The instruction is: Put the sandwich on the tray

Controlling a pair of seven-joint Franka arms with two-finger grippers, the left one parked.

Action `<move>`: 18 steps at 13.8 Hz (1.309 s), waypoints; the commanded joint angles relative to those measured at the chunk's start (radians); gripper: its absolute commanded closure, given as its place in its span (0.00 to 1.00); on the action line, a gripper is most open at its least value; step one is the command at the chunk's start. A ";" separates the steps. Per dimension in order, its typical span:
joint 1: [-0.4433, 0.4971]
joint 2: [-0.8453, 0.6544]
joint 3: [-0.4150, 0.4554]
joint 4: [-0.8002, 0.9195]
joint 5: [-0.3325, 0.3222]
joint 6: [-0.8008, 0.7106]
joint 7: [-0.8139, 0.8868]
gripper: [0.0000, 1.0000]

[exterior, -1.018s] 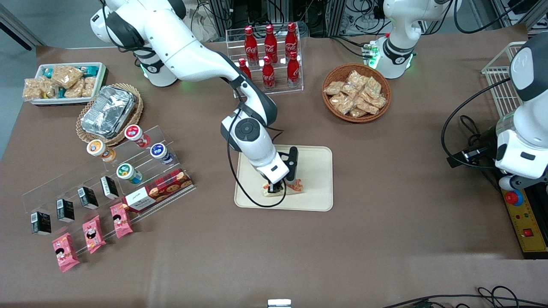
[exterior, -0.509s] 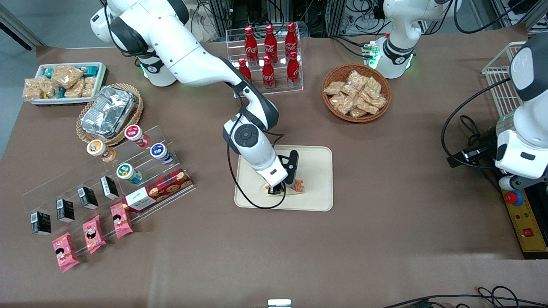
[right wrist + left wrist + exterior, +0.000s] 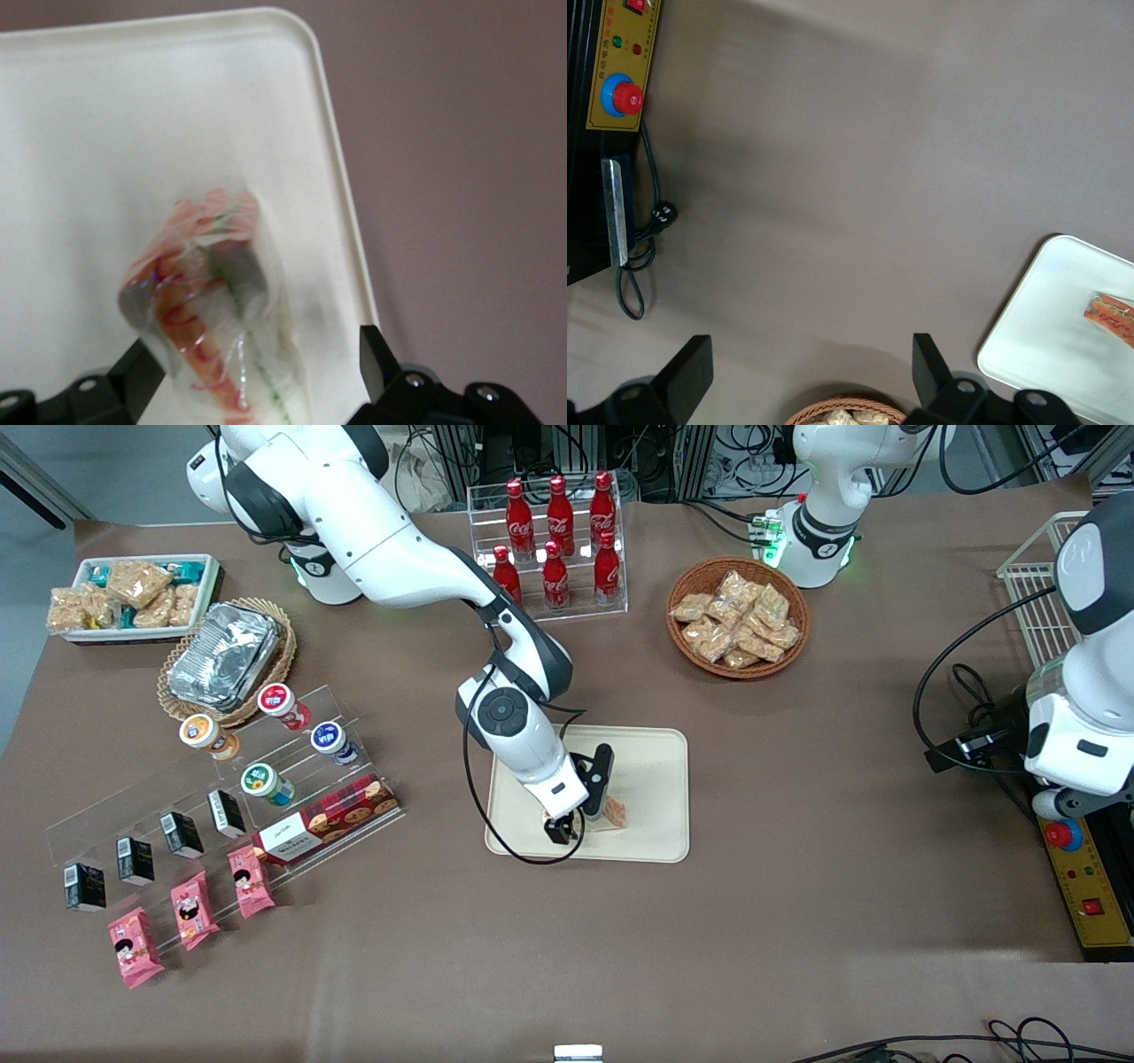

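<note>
The sandwich (image 3: 614,813), a clear-wrapped wedge with white bread and red and green filling, lies on the cream-beige tray (image 3: 656,779), near the tray's edge closest to the front camera. My right gripper (image 3: 576,821) hangs low over it, open. In the right wrist view the sandwich (image 3: 213,301) lies between the spread fingers of the gripper (image 3: 255,359). One finger is close against the wrap and the other finger (image 3: 372,354) stands apart from it over the tray (image 3: 106,115). The left wrist view shows the tray's corner (image 3: 1045,328) with the sandwich's tip (image 3: 1112,316).
A wicker basket of tan snack packets (image 3: 737,616) and a rack of red cola bottles (image 3: 554,540) stand farther from the front camera. Toward the working arm's end are a red cookie box (image 3: 328,819), acrylic shelves of cups and packets, a foil-filled basket (image 3: 226,657) and a white bin (image 3: 142,593).
The gripper has barely moved, but its fingers have spread off the sandwich, which now rests on the tray with more of its wrap showing.
</note>
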 commanded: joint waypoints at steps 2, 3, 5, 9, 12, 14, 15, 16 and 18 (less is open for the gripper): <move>-0.038 -0.090 0.005 0.014 0.139 -0.150 -0.008 0.04; -0.055 -0.133 -0.003 0.012 0.172 -0.220 -0.007 0.04; -0.123 -0.190 -0.003 0.014 0.184 -0.330 -0.004 0.04; -0.240 -0.274 -0.007 0.012 0.172 -0.494 0.077 0.04; -0.314 -0.334 -0.007 0.012 0.085 -0.607 0.166 0.04; -0.374 -0.385 -0.003 0.012 -0.024 -0.704 0.266 0.04; -0.375 -0.418 -0.004 0.012 -0.061 -0.745 0.282 0.04; -0.383 -0.447 -0.007 0.012 -0.092 -0.802 0.320 0.04; -0.443 -0.509 -0.001 0.006 -0.129 -0.888 0.436 0.03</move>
